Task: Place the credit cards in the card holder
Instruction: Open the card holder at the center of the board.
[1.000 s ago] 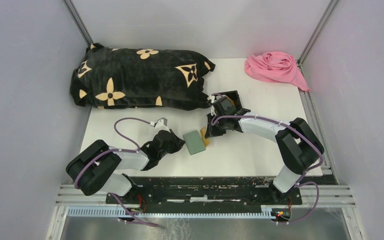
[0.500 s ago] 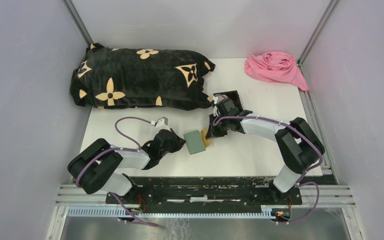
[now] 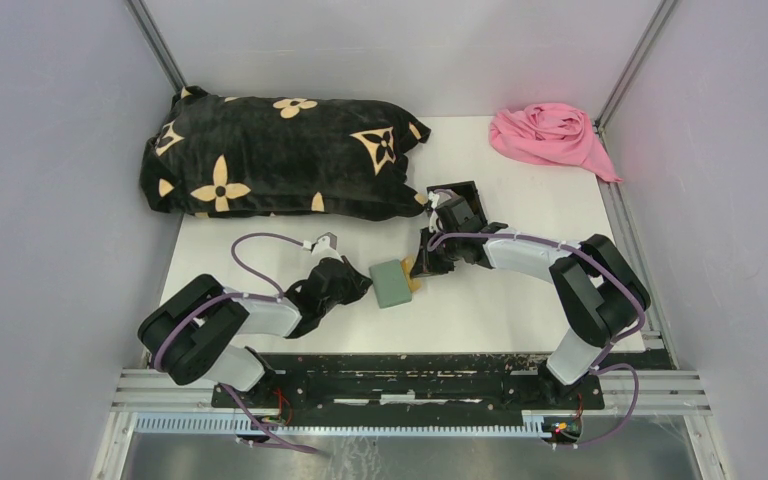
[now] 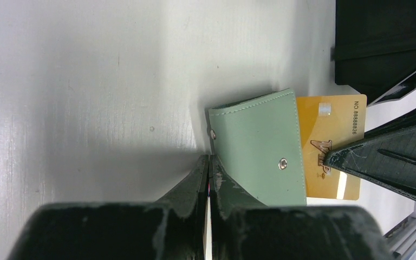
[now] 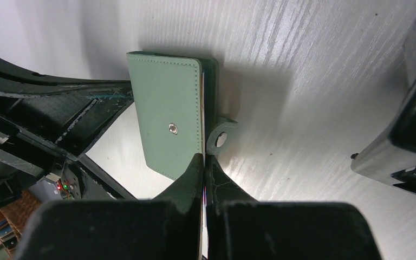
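Sage-green and folded shut, the card holder (image 3: 391, 284) lay on the white surface (image 3: 520, 310) near its middle, between the two claws. The left claw (image 4: 208, 162) was closed almost completely at the holder's left edge. A thin pale strip showed between its fingers, so it seemed to pinch that edge.

The right claw (image 5: 204, 160) was fully closed on the right side, gripping a gold credit card (image 4: 333, 135) edge-on between its fingers. The card stuck out from the holder's right side, its left part hidden behind the green flap. Whether it sat in a slot or only under the flap could not be told.

The card's face read "NO 88888826" along one edge, and a dark "VIP" emblem stood in the middle. A metal snap stud (image 4: 283, 161) showed on the holder's flap, and a small round snap tab (image 5: 220, 139) stuck out beside the right claw.

A black open box (image 3: 457, 200) stood just beyond the right claw. A black pillow (image 3: 260, 150) with tan flower motifs lay at the far left, and a pink cloth (image 3: 550, 135) at the far right.
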